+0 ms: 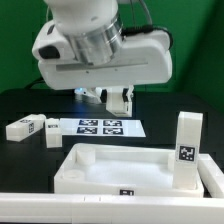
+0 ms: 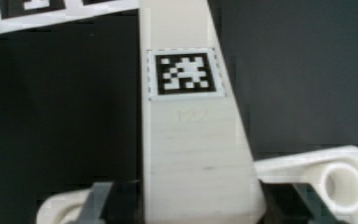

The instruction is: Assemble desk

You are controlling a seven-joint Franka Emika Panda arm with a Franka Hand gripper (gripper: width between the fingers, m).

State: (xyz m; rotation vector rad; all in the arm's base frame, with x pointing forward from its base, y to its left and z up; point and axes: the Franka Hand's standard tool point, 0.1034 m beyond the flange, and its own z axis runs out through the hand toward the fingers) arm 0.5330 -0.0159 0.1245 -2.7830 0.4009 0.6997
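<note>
Upper centre of the exterior view: gripper (image 1: 119,99) hangs above the black table (image 1: 25,160), jaws closed to a leg's width on a white leg (image 2: 185,130). Its tag faces the wrist camera, and dark fingers (image 2: 101,203) press both its sides. Tabletop (image 1: 120,168) lies lower centre, well apart from the gripper, with a second leg (image 1: 188,148) upright at its right corner. Two loose legs (image 1: 25,128) lie middle left, near the marker board (image 1: 100,126).
</note>
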